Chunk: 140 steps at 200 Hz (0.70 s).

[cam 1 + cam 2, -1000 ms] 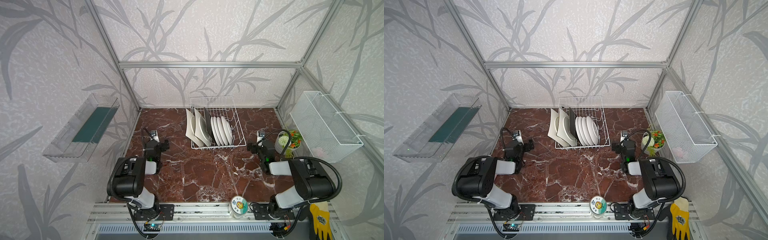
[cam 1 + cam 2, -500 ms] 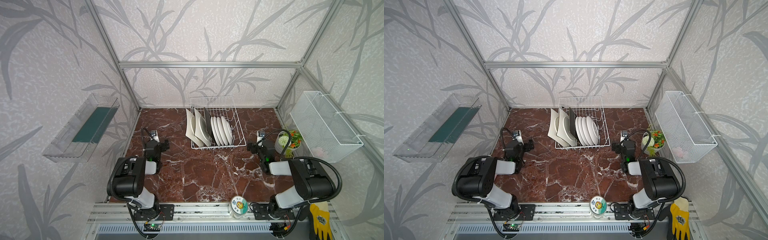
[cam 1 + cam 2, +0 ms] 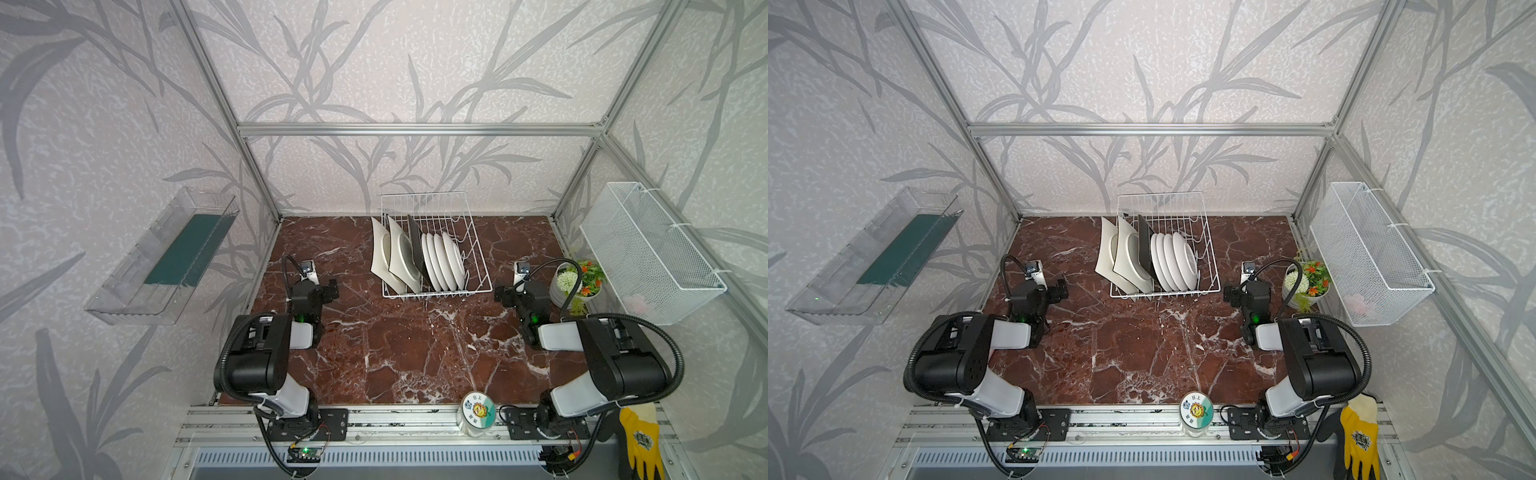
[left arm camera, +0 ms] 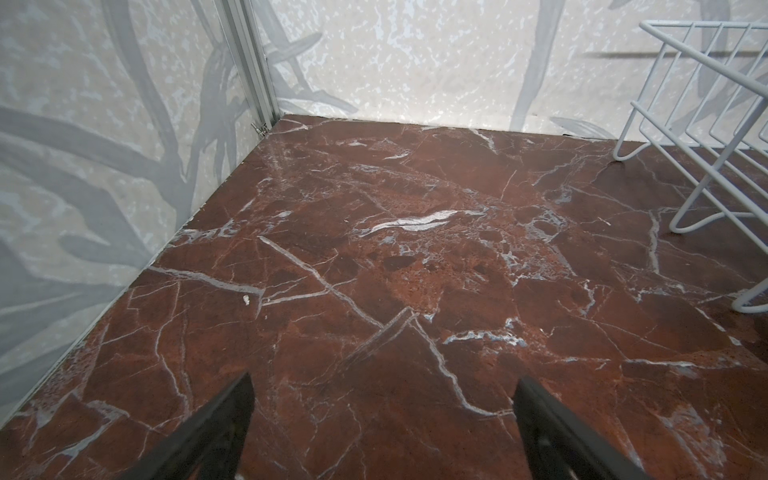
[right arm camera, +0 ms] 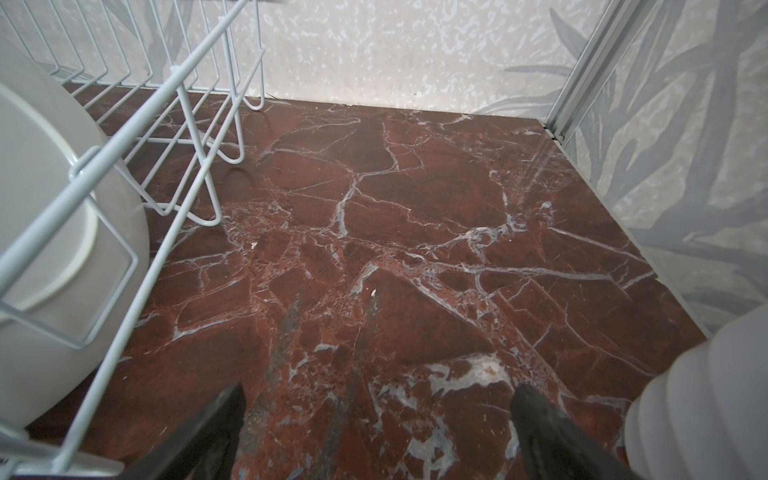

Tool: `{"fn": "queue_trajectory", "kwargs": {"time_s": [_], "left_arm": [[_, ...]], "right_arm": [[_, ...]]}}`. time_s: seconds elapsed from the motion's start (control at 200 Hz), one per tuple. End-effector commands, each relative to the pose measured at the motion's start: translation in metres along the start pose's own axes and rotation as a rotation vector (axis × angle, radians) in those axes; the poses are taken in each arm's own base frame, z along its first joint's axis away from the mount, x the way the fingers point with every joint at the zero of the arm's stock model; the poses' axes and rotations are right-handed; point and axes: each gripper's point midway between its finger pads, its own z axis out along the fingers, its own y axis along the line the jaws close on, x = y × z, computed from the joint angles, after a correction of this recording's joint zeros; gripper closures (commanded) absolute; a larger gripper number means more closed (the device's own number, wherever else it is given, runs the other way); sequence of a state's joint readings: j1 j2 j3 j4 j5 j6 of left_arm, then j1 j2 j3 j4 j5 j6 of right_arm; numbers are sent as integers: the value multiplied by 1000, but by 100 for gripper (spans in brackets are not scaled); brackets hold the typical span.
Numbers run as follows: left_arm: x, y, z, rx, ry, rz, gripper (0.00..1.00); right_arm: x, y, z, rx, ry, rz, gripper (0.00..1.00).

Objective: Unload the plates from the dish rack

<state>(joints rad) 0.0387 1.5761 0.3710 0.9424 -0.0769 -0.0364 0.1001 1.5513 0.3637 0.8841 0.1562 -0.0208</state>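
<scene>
Dish rack (image 3: 473, 253): stands at the far centre of the marble table (image 3: 415, 353). Plates (image 3: 419, 259): all on edge across most of the rack. From the left they are two cream square plates (image 3: 390, 257), one black plate (image 3: 413, 235) and four round white plates (image 3: 444, 262).

Left gripper (image 4: 383, 386): low over the table, left of the rack's near corner, jaws spread wide, holding nothing.

Right gripper (image 5: 376, 390): low, between the rack and a flower pot (image 3: 579, 282), jaws equally wide, holding nothing.

Glossy ceramic-looking plates (image 3: 442, 262), white-coated wire dish rack (image 3: 440, 218), polished red marble-look tabletop (image 3: 415, 353).
</scene>
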Motion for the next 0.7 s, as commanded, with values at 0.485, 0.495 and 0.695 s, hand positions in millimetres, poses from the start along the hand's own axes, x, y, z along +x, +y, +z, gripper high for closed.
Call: {"fn": "queue_trajectory", "kwargs": {"time_s": [0.485, 0.495, 0.695], "left_arm": [[-11, -2, -5, 19, -39, 9, 1], [-12, -2, -5, 18, -43, 8, 1], [-31, 1, -15, 5, -35, 1, 1]], "right_arm": [[-14, -5, -1, 40, -35, 6, 1], [-14, -7, -1, 47, -36, 11, 1], [-15, -10, -5, 65, -42, 18, 1]]}}
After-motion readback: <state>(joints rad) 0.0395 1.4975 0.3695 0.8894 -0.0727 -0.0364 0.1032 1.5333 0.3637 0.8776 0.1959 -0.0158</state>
